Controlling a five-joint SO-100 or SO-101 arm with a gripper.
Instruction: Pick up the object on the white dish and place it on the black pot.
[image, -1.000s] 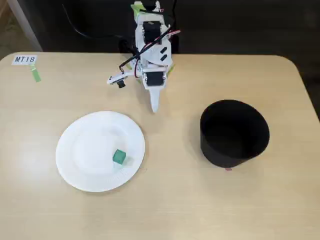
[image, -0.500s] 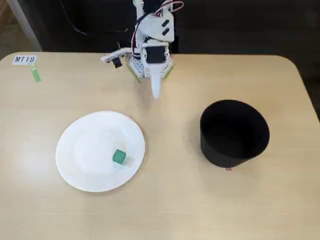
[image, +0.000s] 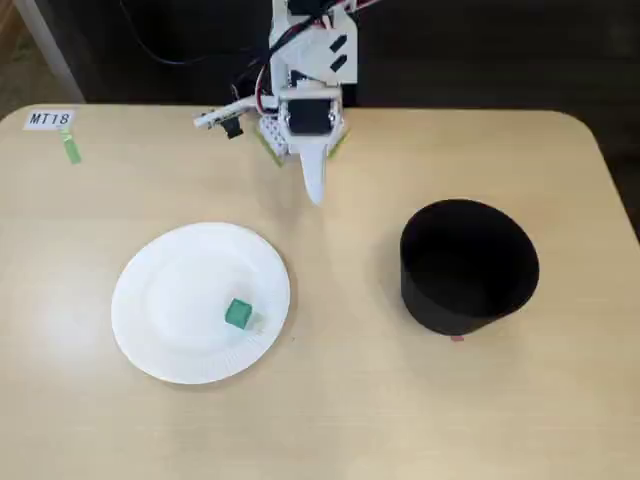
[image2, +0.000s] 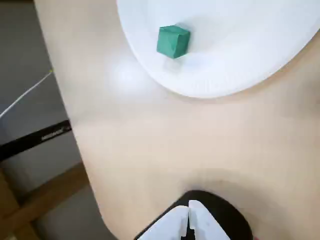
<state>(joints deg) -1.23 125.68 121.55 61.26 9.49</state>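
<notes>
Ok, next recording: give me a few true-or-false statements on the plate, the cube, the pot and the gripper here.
1. The green cube lies on the white plate. True.
2. The gripper holds the cube. False: its fingers are together and empty, away from the plate.
3. The black pot stands right of the plate in the fixed view. True.
4. The cube is already inside the pot. False: it is on the plate.
5. The plate touches the pot. False: bare table separates them.
</notes>
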